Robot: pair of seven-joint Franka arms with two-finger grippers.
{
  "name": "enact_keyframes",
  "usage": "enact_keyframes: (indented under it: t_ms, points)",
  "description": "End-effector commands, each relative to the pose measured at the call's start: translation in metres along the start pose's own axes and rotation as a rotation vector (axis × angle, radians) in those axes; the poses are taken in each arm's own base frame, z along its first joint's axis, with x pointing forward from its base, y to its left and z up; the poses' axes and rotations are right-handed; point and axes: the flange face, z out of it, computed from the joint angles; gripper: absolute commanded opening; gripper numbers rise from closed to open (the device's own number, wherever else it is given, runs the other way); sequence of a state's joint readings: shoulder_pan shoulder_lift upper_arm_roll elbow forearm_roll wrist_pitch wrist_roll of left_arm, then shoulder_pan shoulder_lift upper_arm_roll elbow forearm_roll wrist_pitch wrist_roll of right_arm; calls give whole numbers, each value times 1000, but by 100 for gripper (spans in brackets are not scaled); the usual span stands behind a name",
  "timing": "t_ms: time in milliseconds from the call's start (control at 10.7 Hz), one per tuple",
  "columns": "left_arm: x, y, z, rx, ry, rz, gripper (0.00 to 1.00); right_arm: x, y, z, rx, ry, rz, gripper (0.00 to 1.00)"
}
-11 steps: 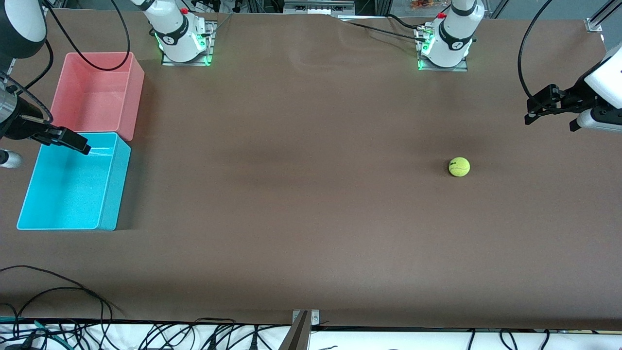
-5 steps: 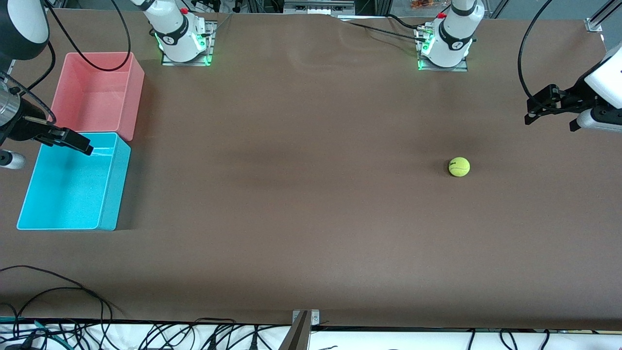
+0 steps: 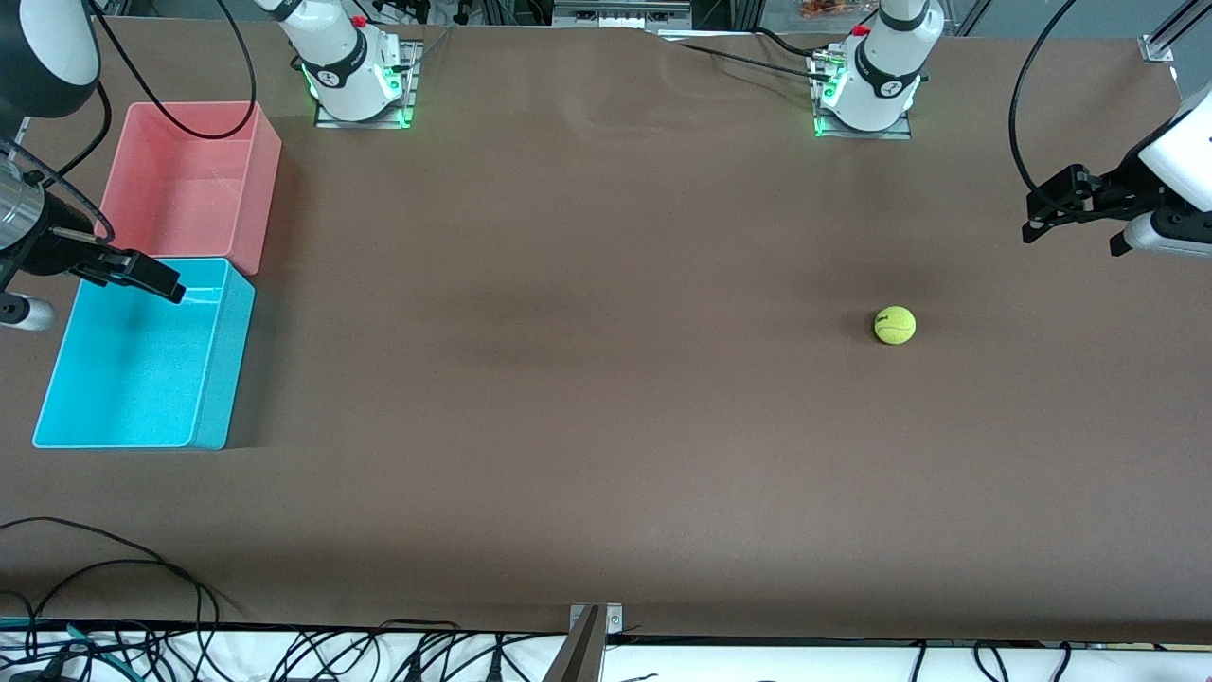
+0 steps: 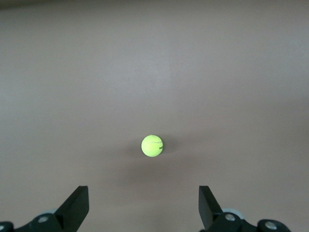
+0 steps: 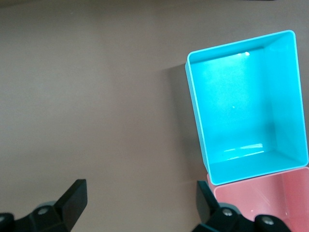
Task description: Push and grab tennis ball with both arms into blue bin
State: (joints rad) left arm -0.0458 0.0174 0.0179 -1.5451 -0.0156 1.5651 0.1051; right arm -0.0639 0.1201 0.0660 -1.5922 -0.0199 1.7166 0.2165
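The yellow-green tennis ball (image 3: 894, 325) rests on the brown table toward the left arm's end. In the left wrist view the ball (image 4: 152, 145) lies ahead of my open left gripper (image 4: 143, 193), well clear of the fingers. That left gripper (image 3: 1065, 213) hangs over the table top at its own end. The cyan blue bin (image 3: 227, 369) stands at the right arm's end. My right gripper (image 3: 142, 279) hovers open over bare table beside the bin. In its wrist view the right gripper (image 5: 141, 186) holds nothing, and the blue bin (image 5: 194, 101) shows to one side.
A pink bin (image 3: 270, 161) of the same size touches the blue bin, farther from the front camera; it also shows in the right wrist view (image 5: 260, 203). Both bins hold nothing. Cables lie along the table's near edge (image 3: 114, 559).
My right gripper has drifted slightly toward the middle of the table. The ball and the left arm have not moved.
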Motion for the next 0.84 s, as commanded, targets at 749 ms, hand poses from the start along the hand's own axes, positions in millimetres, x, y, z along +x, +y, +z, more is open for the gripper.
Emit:
enact_keyframes:
  t_ms: [749]
  points:
    - [2, 1, -7, 15, -4, -3, 100, 9, 4, -2, 33, -5, 8, 100]
